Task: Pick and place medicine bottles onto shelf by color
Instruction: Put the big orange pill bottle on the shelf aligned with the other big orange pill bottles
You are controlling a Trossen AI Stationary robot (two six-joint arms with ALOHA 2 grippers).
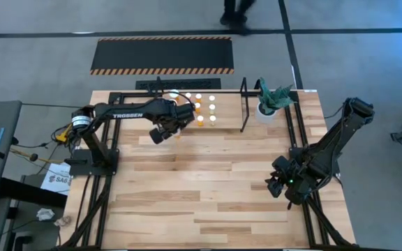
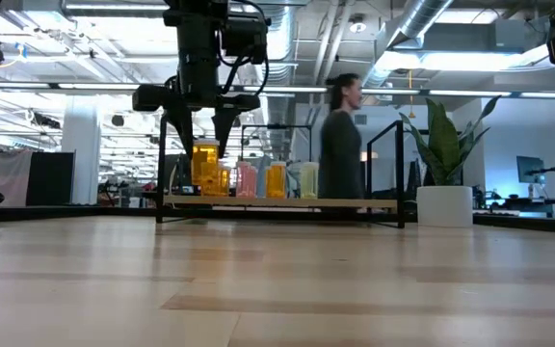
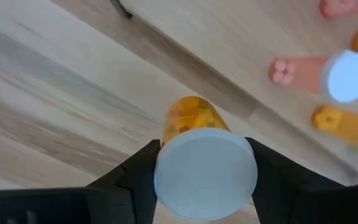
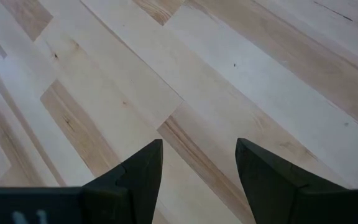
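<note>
Orange bottle (image 3: 191, 124) sits clamped by its white cap in my left claw (image 1: 167, 125), upper left of the high view, at the shelf (image 1: 244, 104). I should lower it upright beside the orange ones. My right claw (image 1: 279, 183) waits open, lower right.

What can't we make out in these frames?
- High view: bottle bodies on the shelf are too small; just white caps and bits of orange show, and the left arm covers some.
- Left wrist view: the orange bottle in the left claw hides the surface below it.
- Low view: the person is blurred.
- Right wrist view: the right claw sees only bare table.
</note>
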